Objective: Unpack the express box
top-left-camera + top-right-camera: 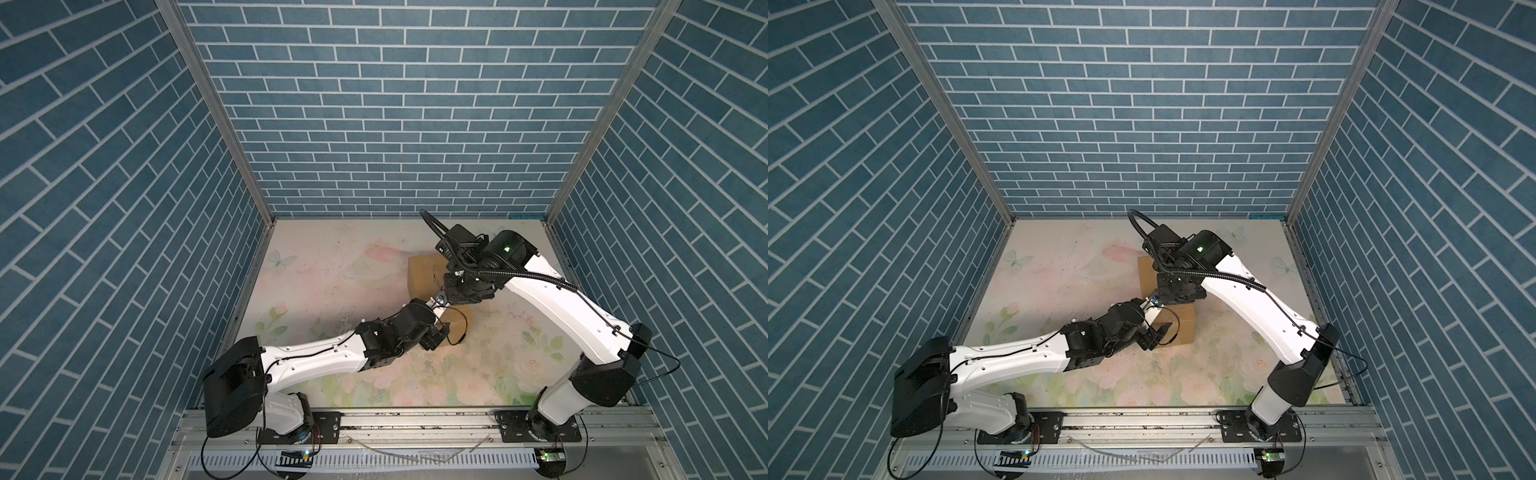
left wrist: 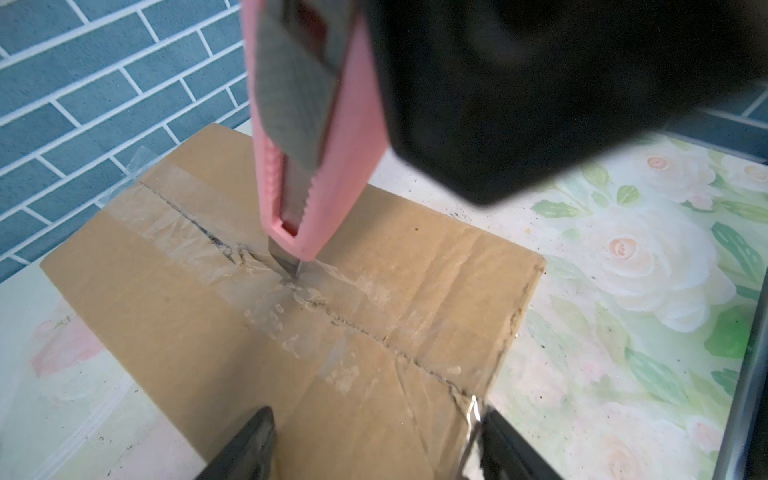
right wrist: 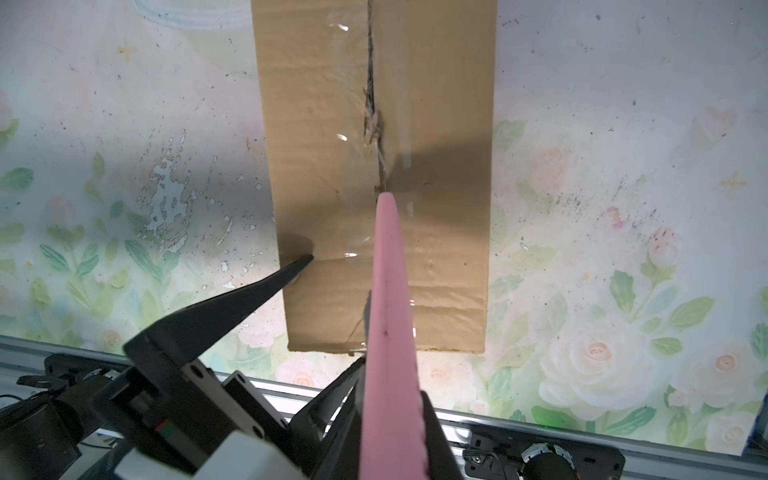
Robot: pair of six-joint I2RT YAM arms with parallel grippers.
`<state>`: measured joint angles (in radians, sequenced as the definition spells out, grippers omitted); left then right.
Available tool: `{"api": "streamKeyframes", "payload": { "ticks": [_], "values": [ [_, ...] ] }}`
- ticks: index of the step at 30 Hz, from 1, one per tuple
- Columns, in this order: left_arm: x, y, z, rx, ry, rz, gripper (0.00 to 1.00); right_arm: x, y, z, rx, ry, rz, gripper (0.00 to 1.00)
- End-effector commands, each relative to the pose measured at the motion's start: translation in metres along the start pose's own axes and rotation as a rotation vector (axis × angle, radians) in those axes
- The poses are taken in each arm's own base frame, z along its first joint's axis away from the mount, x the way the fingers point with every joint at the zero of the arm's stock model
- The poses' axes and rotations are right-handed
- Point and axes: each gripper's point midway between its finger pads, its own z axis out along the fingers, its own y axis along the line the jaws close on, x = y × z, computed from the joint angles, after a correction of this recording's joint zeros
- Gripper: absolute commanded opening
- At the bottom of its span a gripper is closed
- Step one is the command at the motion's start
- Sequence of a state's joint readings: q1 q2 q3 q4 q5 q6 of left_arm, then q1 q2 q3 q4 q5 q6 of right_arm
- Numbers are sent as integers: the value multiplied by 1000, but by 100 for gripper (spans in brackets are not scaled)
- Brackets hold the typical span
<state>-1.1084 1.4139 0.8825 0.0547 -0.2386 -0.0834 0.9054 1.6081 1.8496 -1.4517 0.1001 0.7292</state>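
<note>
The floral table mat (image 1: 332, 291) covers the cell floor. The express box (image 1: 424, 274) lies flat on it, right of centre and toward the back wall, with its long axis pointing away from the rail. Both arms crowd over it, so both top views give us only two patches of cardboard.

On the left gripper (image 2: 376, 419) the jaws are spread wide at the box's near end, holding nothing. The right gripper (image 3: 390, 403) is clamped on the pink knife (image 2: 316, 124), held steeply. The blade (image 2: 284, 264) sits in the taped seam (image 2: 374, 340) about mid-length. The far stretch gapes and looks slit; the near stretch looks sealed under clear tape (image 2: 357, 286).

Our call:
- keep the blade shallow
- stay on the seam
- draw steadily toward the near end
- brace the box against sliding
- keep the left fingers off the cut line

Only the left wrist view shows the blade tip in the seam. The right wrist view hides it behind the knife's back, but shows a left fingertip (image 3: 301, 264) touching the box's long side.
</note>
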Motion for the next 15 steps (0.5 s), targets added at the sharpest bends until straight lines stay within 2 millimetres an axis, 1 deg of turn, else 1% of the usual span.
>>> {"api": "streamKeyframes", "payload": {
  "ticks": [1, 4, 12, 15],
  "values": [
    [42, 39, 17, -146, 115, -51, 76, 70, 4, 1, -36, 303, -11, 0],
    [40, 42, 18, -141, 93, -66, 76, 72, 2, 3, -35, 308, -10, 0],
    [46, 54, 19, -148, 74, -113, 76, 78, -2, 3, -30, 311, -11, 0],
    [46, 54, 21, -146, 64, -121, 76, 78, -3, 2, -29, 310, -10, 0]
  ]
}}
